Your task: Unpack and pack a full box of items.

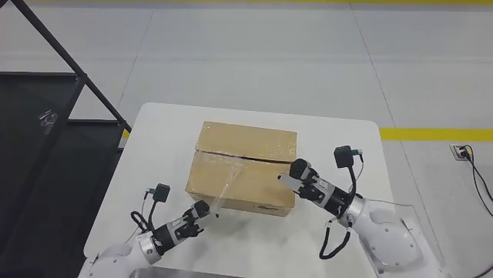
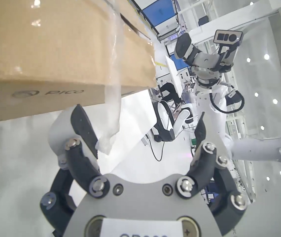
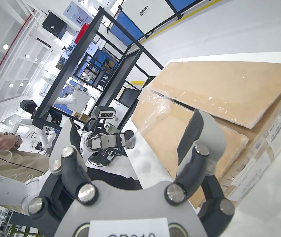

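A closed cardboard box (image 1: 243, 169) sits in the middle of the white table (image 1: 162, 135). A strip of clear tape (image 1: 227, 182) is peeled off its top seam and hangs over the front face. My left gripper (image 1: 202, 210) is at the box's front left corner, open (image 2: 140, 124). The loose tape end (image 2: 107, 143) clings to one of its fingers (image 2: 83, 129). My right gripper (image 1: 296, 174) is at the box's front right edge, open (image 3: 133, 134). One finger (image 3: 192, 134) lies over the box top (image 3: 219, 87), the other is off the side.
A black metal rack (image 1: 46, 116) stands close to the table's left side. The table front edge lies just behind both arms. A label (image 3: 278, 129) is stuck on the box's end face.
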Motion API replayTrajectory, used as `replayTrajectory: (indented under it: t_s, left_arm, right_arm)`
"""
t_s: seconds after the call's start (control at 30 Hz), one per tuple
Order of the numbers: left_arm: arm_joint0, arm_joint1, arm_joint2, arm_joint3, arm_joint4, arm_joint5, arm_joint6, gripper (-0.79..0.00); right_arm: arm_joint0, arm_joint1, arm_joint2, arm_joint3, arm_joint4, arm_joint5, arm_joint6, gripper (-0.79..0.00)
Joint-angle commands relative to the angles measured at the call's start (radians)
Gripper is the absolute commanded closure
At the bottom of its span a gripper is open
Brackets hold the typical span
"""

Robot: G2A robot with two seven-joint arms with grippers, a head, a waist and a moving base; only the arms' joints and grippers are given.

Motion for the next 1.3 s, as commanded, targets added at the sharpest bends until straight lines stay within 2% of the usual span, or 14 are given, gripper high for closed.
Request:
replayTrajectory:
  t_s: [0.0, 0.17, 0.33, 0.93, 1.27]
  left_arm:
    - [-0.008, 0.001, 0.012, -0.012, -0.001, -0.001, 0.007, -0.785]
    - [-0.039, 0.004, 0.057, -0.042, 0.026, 0.014, 0.006, -0.785]
    - [-0.084, 0.007, 0.09, -0.028, 0.038, 0.039, 0.015, -0.785]
    - [-0.101, 0.029, 0.122, 0.02, 0.058, 0.077, -0.004, -0.785]
    - [-0.169, 0.031, 0.186, 0.043, 0.028, 0.068, -0.006, -0.785]
  right_arm:
    - [0.001, 0.001, -0.001, 0.004, 0.003, -0.003, 0.0, -0.785]
    - [0.006, 0.001, -0.004, 0.014, 0.008, -0.007, -0.006, -0.785]
    - [0.011, 0.002, -0.006, 0.022, 0.011, -0.01, -0.009, -0.785]
    - [0.0, 0.009, -0.001, 0.026, 0.017, -0.01, -0.016, -0.785]
    - [-0.003, 0.011, -0.004, 0.023, 0.017, -0.008, -0.023, -0.785]
